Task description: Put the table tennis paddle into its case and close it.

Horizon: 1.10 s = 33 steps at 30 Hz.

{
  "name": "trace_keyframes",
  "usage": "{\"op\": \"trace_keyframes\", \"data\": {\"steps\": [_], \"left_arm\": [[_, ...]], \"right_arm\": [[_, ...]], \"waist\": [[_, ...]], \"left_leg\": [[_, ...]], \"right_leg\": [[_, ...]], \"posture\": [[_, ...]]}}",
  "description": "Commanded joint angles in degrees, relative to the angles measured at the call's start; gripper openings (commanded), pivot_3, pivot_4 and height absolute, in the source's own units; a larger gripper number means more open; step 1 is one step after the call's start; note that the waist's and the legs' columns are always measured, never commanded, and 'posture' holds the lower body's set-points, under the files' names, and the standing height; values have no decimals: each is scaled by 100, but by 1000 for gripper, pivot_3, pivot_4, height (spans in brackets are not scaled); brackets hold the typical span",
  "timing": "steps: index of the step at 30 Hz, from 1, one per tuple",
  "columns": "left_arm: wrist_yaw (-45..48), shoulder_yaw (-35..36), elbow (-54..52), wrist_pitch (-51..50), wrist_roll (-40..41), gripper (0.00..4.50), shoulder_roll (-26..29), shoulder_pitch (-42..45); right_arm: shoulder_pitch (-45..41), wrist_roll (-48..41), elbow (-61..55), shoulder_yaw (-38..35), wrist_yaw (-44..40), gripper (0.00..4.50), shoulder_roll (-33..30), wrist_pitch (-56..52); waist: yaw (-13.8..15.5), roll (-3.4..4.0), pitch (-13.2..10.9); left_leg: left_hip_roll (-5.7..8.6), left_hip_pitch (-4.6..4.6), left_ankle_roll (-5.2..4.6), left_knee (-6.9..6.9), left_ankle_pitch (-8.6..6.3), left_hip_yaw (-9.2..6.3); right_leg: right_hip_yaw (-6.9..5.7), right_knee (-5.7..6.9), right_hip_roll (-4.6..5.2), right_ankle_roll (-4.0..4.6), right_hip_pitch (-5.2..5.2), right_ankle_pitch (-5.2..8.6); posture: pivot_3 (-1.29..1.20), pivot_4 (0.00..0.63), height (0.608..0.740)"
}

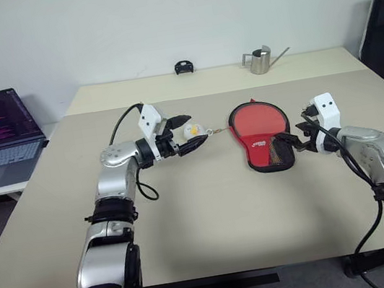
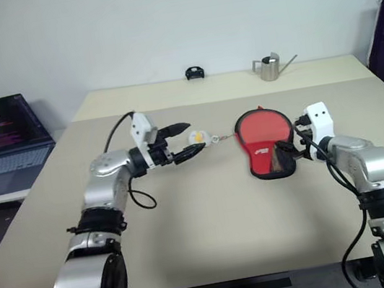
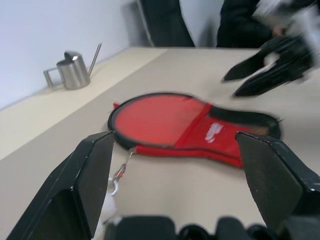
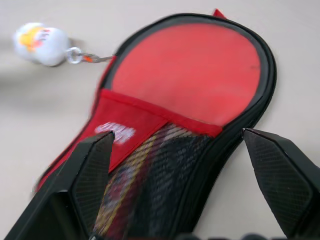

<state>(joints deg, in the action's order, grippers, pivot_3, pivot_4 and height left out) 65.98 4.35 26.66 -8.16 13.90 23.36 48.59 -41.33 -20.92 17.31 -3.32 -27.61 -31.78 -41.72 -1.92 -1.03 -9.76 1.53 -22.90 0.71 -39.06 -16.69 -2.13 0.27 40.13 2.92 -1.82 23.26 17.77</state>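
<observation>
While the case (image 1: 260, 135) lies flat on the tan table (image 1: 214, 235), red side up, its round end points to the far wall and its narrow end with the black mesh pocket (image 4: 165, 175) points toward you. Through that mesh you can see light wood with red marks, so the table tennis paddle (image 4: 131, 172) seems to sit inside — the rest of it is hidden. Your left gripper (image 1: 184, 133) hangs over the table, fingers wide apart and holding nothing, by a small white toy (image 1: 193, 130) on a little chain tied to the case. Your right gripper (image 1: 288, 141) is wide too — empty, right at the narrow end. A metal watering can (image 1: 261, 61) stands far back.
</observation>
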Motion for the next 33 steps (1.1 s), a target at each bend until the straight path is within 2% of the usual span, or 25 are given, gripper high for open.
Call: {"op": "trace_keyframes", "data": {"steps": [1,6,15,33], "left_arm": [[44,-27,-1133,-706,393,4208,268,-233],[-67,-52,-1529,-1065,509,4208,471,-331],[-126,-87,-1549,-1117,531,4208,627,-310],[-131,-147,-1557,-1048,530,4208,683,-305]], "right_arm": [[-383,347,674,70,-140,4466,67,587],[-691,713,1539,199,-354,4466,115,1050],[-913,1147,2416,266,-699,4466,72,1455],[-1856,1932,4519,575,-910,4466,599,1861]], "waist": [[0,0,0],[0,0,0],[-8,0,0],[-153,-10,7]], "left_leg": [[0,0,0,0,0,0],[0,1,1,-3,0,1],[-1,2,1,-2,1,2],[-9,41,3,-2,2,48]], "right_leg": [[0,0,0,0,0,0],[-1,4,0,0,-1,-1],[0,5,-1,0,-1,-1],[46,44,-5,0,-3,-1]], "posture": [[0,150,740],[0,150,740],[0,150,740],[0,150,740]]}}
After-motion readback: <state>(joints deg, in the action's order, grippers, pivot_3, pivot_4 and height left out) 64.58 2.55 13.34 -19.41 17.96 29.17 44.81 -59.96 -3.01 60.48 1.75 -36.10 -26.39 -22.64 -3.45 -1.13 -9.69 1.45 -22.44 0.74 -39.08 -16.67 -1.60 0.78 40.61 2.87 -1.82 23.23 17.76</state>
